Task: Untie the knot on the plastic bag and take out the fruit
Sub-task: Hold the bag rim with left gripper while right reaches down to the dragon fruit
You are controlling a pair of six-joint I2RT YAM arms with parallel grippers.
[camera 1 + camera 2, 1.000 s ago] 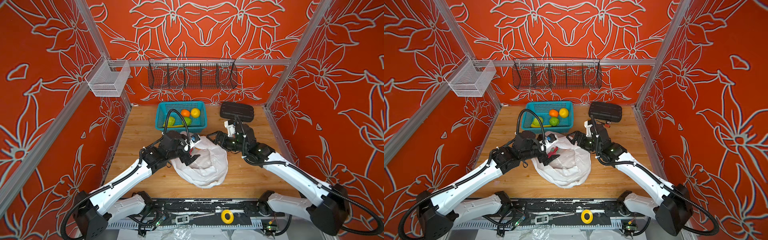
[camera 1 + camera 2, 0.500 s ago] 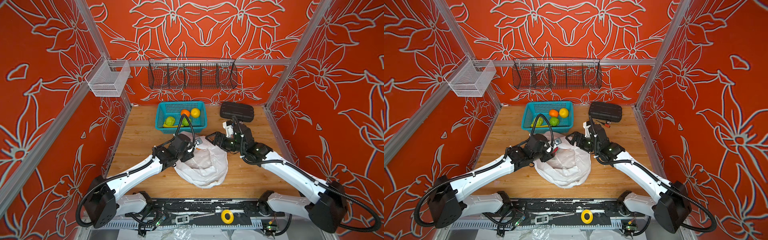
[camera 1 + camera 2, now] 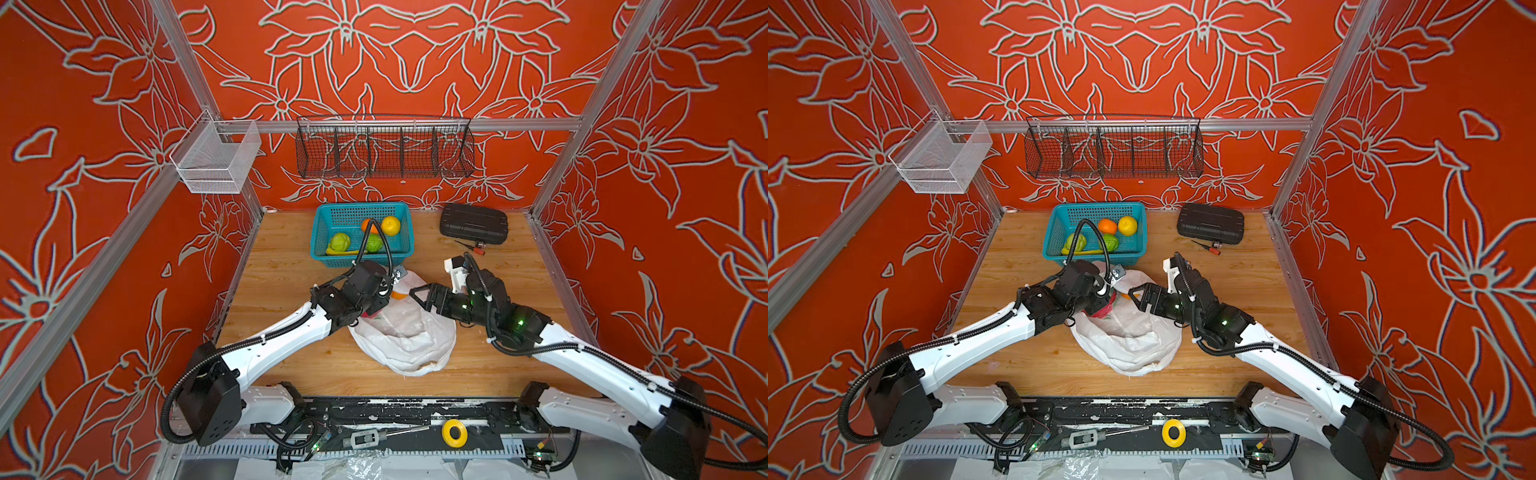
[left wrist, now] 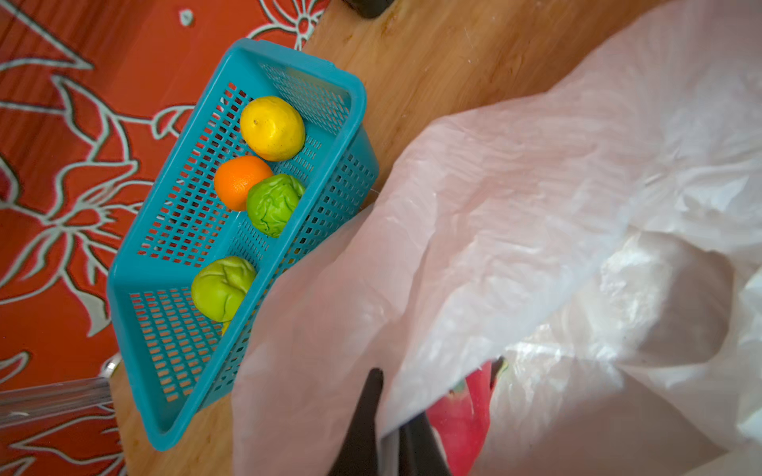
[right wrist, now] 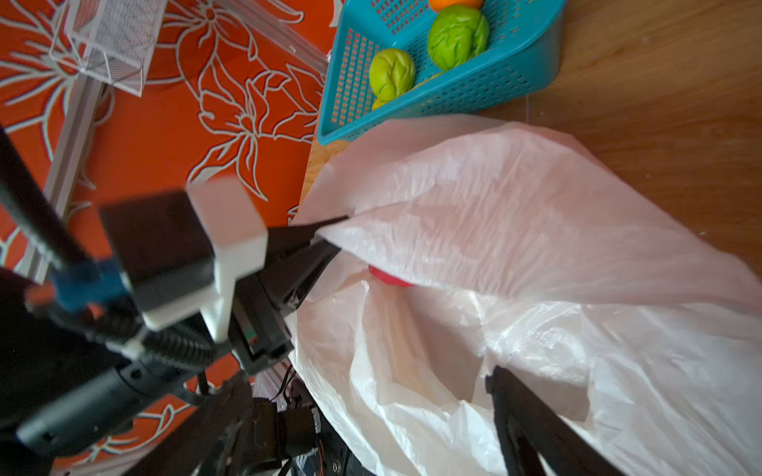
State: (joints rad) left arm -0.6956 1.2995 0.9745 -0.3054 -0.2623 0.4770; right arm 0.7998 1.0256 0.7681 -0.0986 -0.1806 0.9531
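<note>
The left gripper (image 5: 336,235) was clenched on the rim of the plastic bag (image 3: 409,332), which lay on the wooden surface (image 3: 282,266) just in front of the teal basket (image 3: 332,259). The right gripper (image 3: 417,297) stood released at the bag's mouth. A dragon fruit (image 4: 462,412) lay inside.

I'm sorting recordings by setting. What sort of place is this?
Probably a lab robot cell, not a home: an aluminium frame with orange floral panels, a wooden tabletop, and two robot arms mounted on a front rail.

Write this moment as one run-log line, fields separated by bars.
left gripper: shut on plastic bag rim | right gripper: open, by bag mouth | dragon fruit: inside bag
</note>
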